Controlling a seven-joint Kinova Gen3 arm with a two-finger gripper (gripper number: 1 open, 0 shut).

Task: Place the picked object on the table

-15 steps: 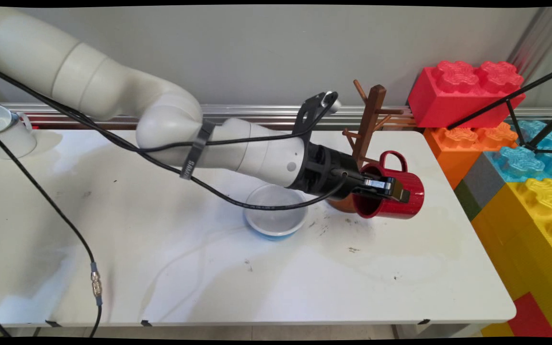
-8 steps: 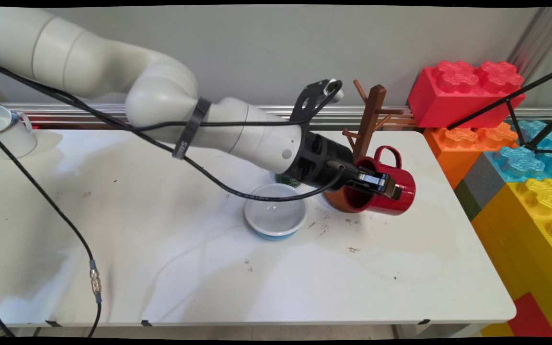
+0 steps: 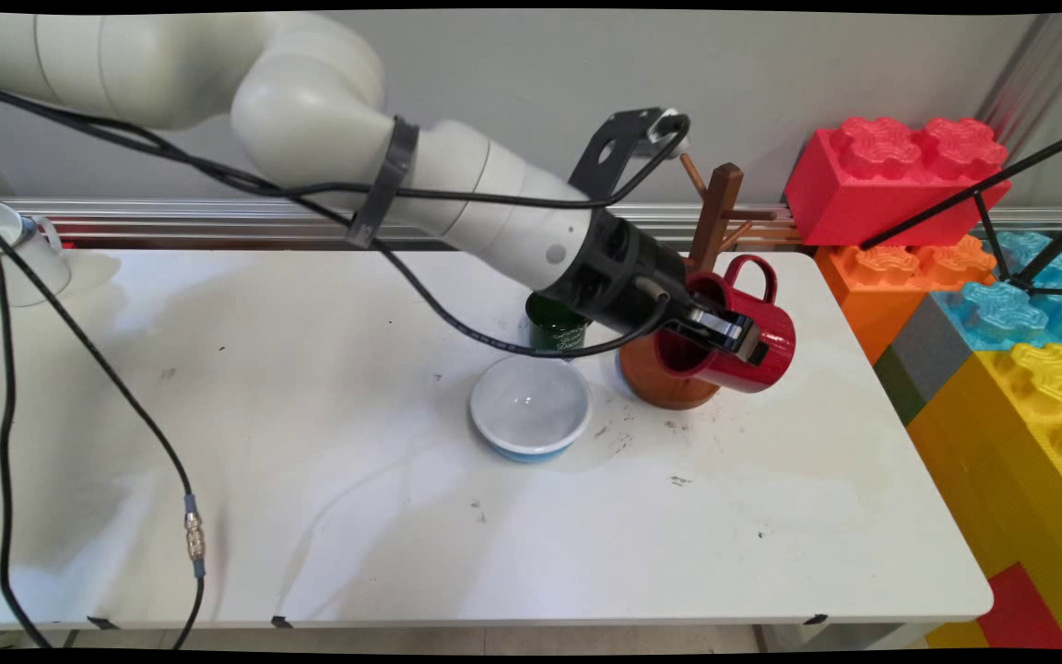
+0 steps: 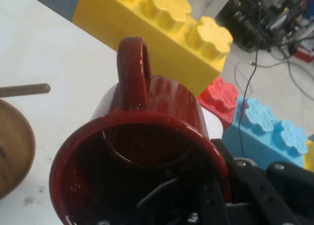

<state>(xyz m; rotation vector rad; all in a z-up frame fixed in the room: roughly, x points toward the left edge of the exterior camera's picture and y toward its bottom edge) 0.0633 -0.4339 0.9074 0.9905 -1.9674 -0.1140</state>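
The red mug (image 3: pixel 738 332) hangs off the table (image 3: pixel 402 516), tipped on its side with its mouth turned toward the arm and its handle up. We have it gripped by the rim: the gripper (image 3: pixel 725 334) is clenched on the mug's wall, one finger (image 3: pixel 732 334) lying along the outside and the other reaching into the mouth, as the hand view shows, where the dark red inside of the mug (image 4: pixel 142 161) fills the lower middle of the picture. The mug sits just in front of the wooden mug tree (image 3: pixel 713 221), its handle close to the trunk and below the upper pegs, though we cannot tell whether it touches the wood. The tree's round brown base (image 3: pixel 665 378) rests on the table directly under the mug. Left of the base we see a dark green cup (image 3: pixel 554 330), partly hidden by the wrist, and nearer to us a white bowl with a blue underside (image 3: pixel 531 409). A white mug (image 3: pixel 10 249) stands at the table's far left corner. Big toy bricks (image 3: pixel 895 171) in red, orange, blue and yellow are stacked beside the table's right end.
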